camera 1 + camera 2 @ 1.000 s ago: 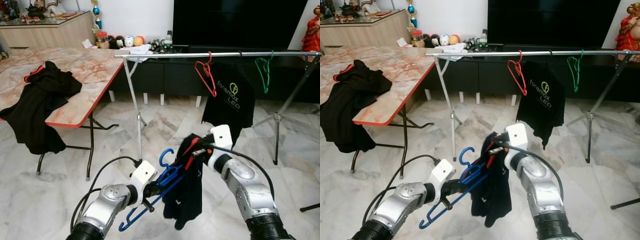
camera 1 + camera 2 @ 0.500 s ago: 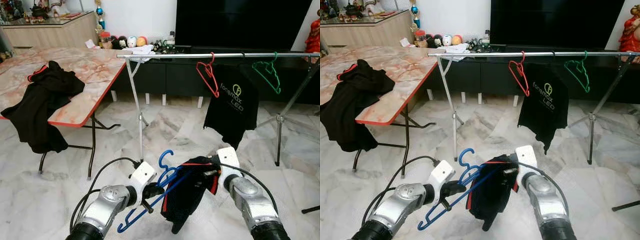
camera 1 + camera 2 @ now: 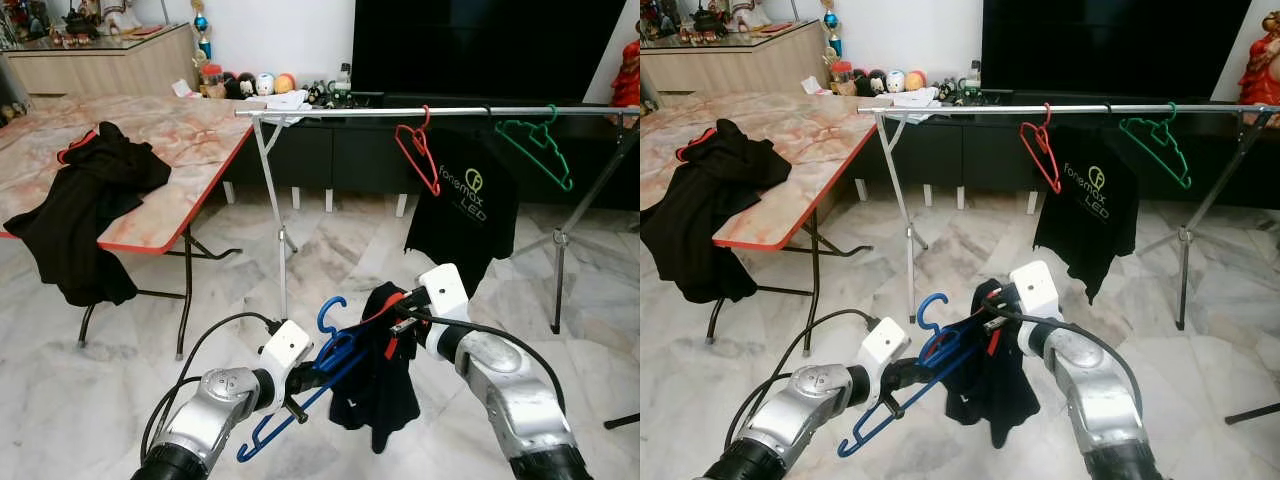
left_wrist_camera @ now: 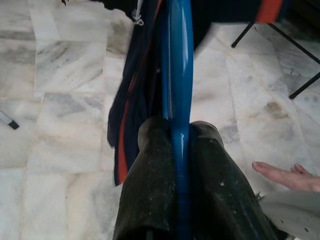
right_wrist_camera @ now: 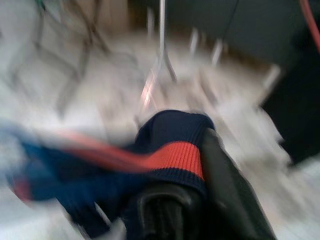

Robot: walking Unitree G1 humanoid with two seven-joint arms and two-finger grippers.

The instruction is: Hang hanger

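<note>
Right pincer (image 3: pixel 398 312) has lifted the dark garment (image 3: pixel 385 375) higher.
My left pincer (image 4: pixel 176 137) clamps the blue hanger (image 3: pixel 320 362); right seems clamped on cloth.

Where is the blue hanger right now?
The blue hanger is low in front of the robot, pinched in the left gripper, beside the dark shirt held by the right gripper.

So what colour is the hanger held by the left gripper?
Blue plastic hanger; clearest in the left wrist view.
</note>
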